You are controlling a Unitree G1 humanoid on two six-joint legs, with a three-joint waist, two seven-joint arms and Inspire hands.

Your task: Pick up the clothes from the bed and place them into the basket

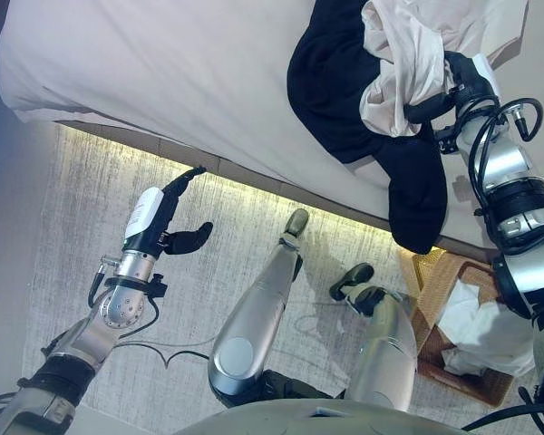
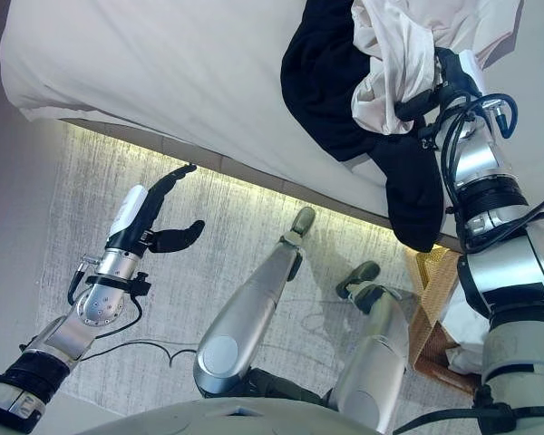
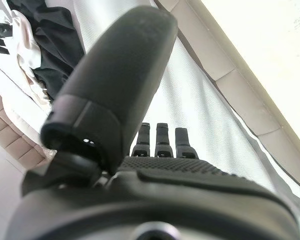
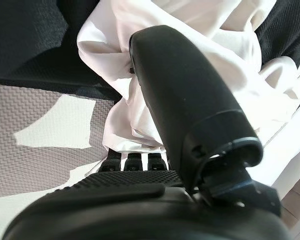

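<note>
A black garment (image 1: 331, 82) and a cream-white garment (image 1: 399, 54) lie piled at the bed's (image 1: 163, 72) near edge on the right; the black one hangs over the edge. My right hand (image 1: 458, 86) is at the pile, with fingers and thumb open round a fold of the white garment. In the right wrist view the thumb (image 4: 180, 100) is over the white cloth (image 4: 205, 20) and the fingers lie under it. My left hand (image 1: 159, 222) is open and empty over the floor, short of the bed's edge. The wicker basket (image 1: 435, 272) stands on the floor at the lower right.
A white cloth (image 1: 485, 326) lies in the basket. A grey rug (image 1: 100, 208) covers the floor before the bed. A lit strip runs under the bed's edge. The left part of the bed is bare sheet.
</note>
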